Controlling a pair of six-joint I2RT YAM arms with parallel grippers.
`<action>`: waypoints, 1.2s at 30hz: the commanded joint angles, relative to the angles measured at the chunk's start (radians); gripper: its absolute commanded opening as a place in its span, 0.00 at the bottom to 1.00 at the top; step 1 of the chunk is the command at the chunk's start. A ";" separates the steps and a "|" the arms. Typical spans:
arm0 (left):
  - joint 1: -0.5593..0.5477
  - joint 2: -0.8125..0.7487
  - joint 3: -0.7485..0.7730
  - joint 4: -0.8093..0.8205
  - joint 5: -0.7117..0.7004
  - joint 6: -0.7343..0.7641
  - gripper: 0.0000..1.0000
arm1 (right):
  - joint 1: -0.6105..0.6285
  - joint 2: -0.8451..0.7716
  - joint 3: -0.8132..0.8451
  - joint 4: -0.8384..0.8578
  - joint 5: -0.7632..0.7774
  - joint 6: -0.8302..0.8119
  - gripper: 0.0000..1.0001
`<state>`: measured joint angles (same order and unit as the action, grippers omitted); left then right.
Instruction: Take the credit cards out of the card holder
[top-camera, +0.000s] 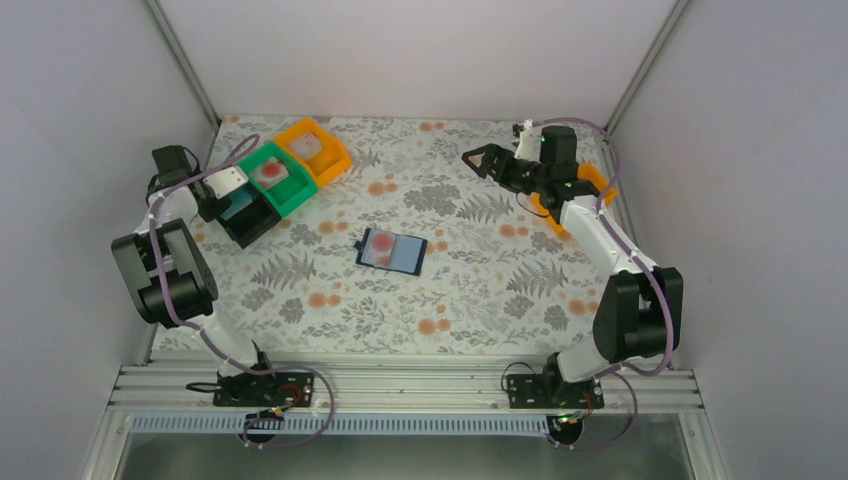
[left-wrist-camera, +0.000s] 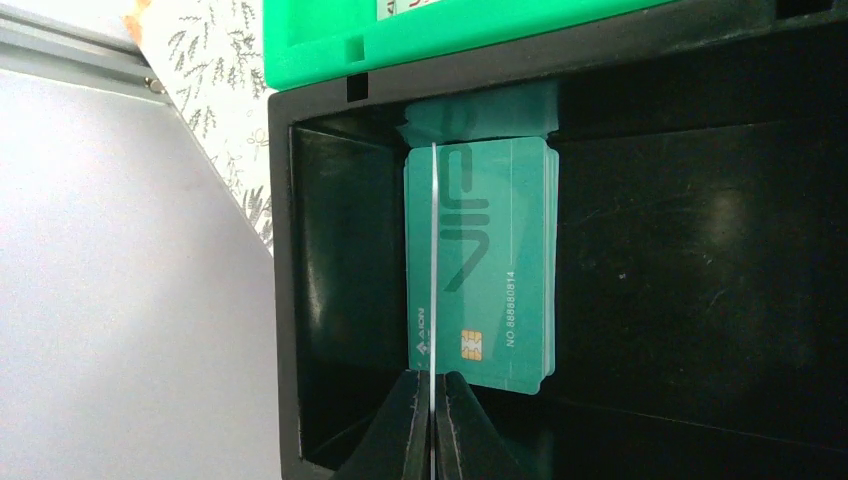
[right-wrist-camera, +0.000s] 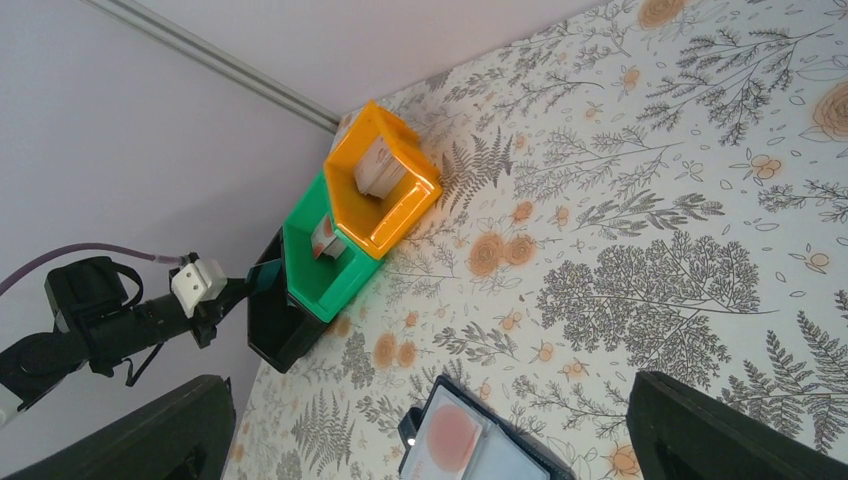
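Note:
The card holder (top-camera: 392, 250) lies open on the floral table, its dark navy edge framing pale inner pockets (right-wrist-camera: 480, 445). A pale card with a reddish blotch (right-wrist-camera: 452, 432) sits in its left pocket. My left gripper (left-wrist-camera: 433, 400) is shut on a thin card seen edge-on (left-wrist-camera: 433, 280), held inside the black bin (left-wrist-camera: 700, 280) over a teal chip card (left-wrist-camera: 490, 270) lying on the bin's floor. My right gripper (top-camera: 480, 160) hovers open at the back right, nothing between its fingers (right-wrist-camera: 730, 430); the holder shows below it.
Three bins stand in a row at the back left: orange (top-camera: 335, 160), green (top-camera: 290, 195) and black (top-camera: 250, 228). The orange and green ones each hold a card. Another orange object (top-camera: 600, 185) sits behind my right arm. White walls close in on three sides.

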<state>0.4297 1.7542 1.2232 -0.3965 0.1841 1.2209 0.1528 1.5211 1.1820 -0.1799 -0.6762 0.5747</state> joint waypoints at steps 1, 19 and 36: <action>0.004 0.010 -0.020 0.024 -0.054 -0.026 0.02 | -0.011 0.012 0.013 0.002 -0.021 -0.001 0.99; -0.056 0.132 0.023 0.192 -0.252 -0.080 0.10 | -0.018 -0.011 -0.007 -0.008 -0.031 -0.012 0.99; -0.048 0.008 0.108 -0.123 0.047 0.020 0.67 | -0.018 -0.039 -0.008 -0.087 -0.016 -0.076 0.99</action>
<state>0.3710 1.8339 1.2911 -0.4095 0.0959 1.1957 0.1425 1.5208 1.1820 -0.2195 -0.7029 0.5453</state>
